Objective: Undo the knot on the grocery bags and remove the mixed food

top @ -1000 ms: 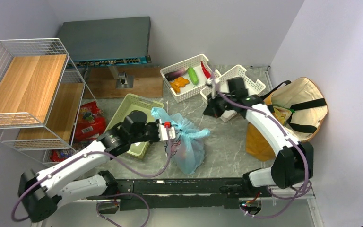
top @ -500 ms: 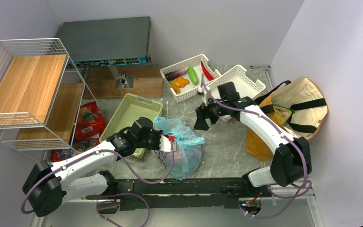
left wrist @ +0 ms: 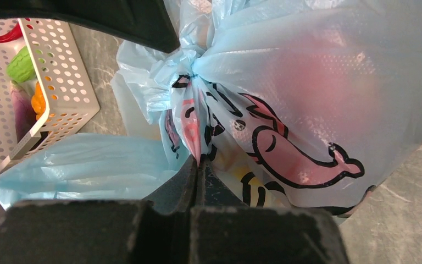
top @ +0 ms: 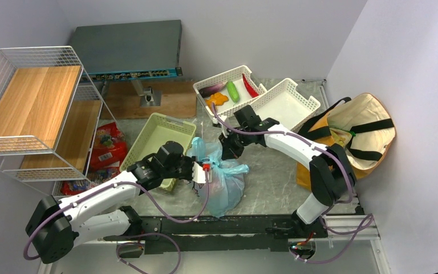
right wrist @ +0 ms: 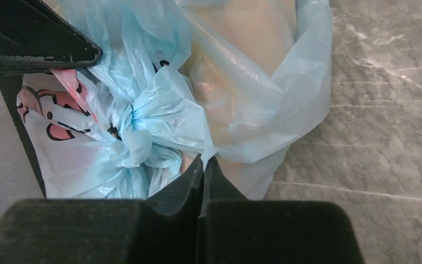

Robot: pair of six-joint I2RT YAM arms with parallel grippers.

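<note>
The light-blue plastic bag (top: 228, 182) with black and pink print lies knotted at the table's middle. Its knot shows in the left wrist view (left wrist: 182, 61) and the right wrist view (right wrist: 142, 127). My left gripper (top: 203, 172) is shut on a printed fold of the bag (left wrist: 199, 160) below the knot. My right gripper (top: 223, 149) is shut on a blue fold (right wrist: 204, 159) beside the knot. Reddish and yellowish food shapes (left wrist: 313, 82) show dimly through the plastic. The mustard canvas tote (top: 370, 114) lies open at the right, with neither gripper on it.
A white basket (top: 219, 117) at the back holds an eggplant, a green cucumber (top: 232, 91), a red chili and an orange piece. An empty white basket (top: 285, 105) is beside it. A pale green basket (top: 159, 134), red snack packs (top: 108, 145) and a wire shelf (top: 28, 103) stand left.
My right arm swung left and down from the white basket to the blue bag and shut on a fold. My left gripper moved slightly lower, and the bag looks much the same.
</note>
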